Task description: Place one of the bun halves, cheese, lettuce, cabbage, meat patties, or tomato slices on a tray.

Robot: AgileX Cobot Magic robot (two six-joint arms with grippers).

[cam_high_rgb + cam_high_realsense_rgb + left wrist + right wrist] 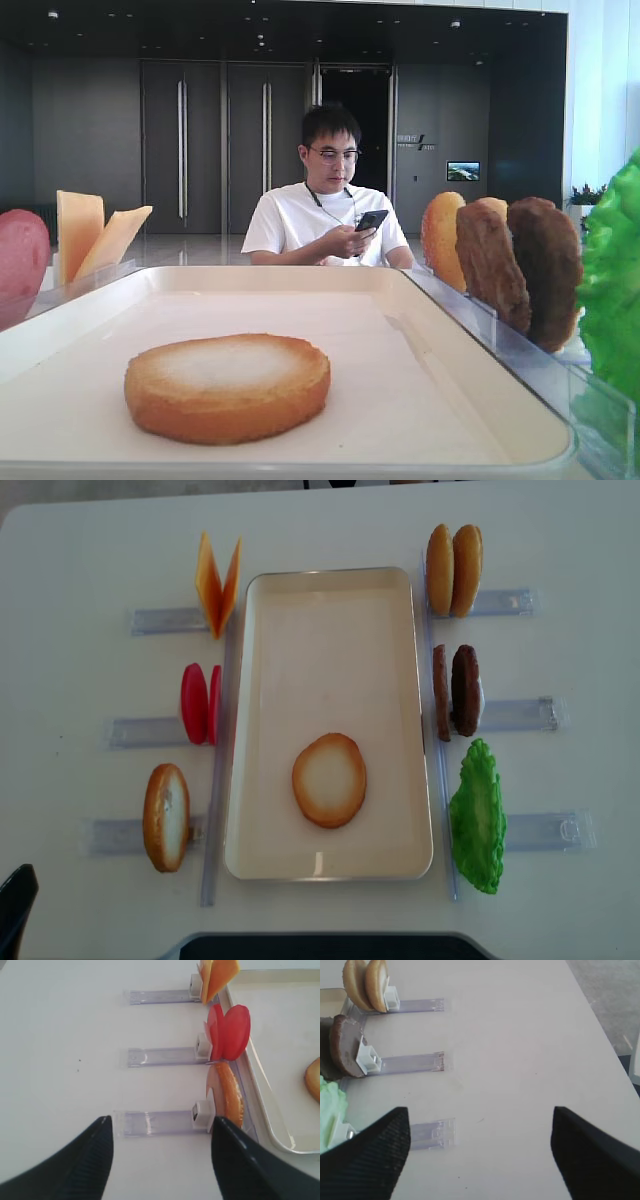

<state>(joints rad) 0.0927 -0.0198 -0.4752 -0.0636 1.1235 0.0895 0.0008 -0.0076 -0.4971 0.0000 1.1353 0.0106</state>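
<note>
One bun half (329,779) lies flat, pale face up, on the cream tray (330,610). Left of the tray stand cheese (217,583), tomato slices (200,702) and another bun half (166,816). To its right are two bun halves (453,569), meat patties (458,690) and lettuce (476,815). My left gripper (162,1120) is open and empty over the table, just short of the left bun half (227,1095). My right gripper (480,1110) hangs open and empty above bare table, right of the lettuce (330,1105).
Each food group stands in a clear plastic holder (125,732) with a rail pointing away from the tray. A person (325,200) sits behind the table's far side with a phone. A dark base (320,947) sits at the near table edge.
</note>
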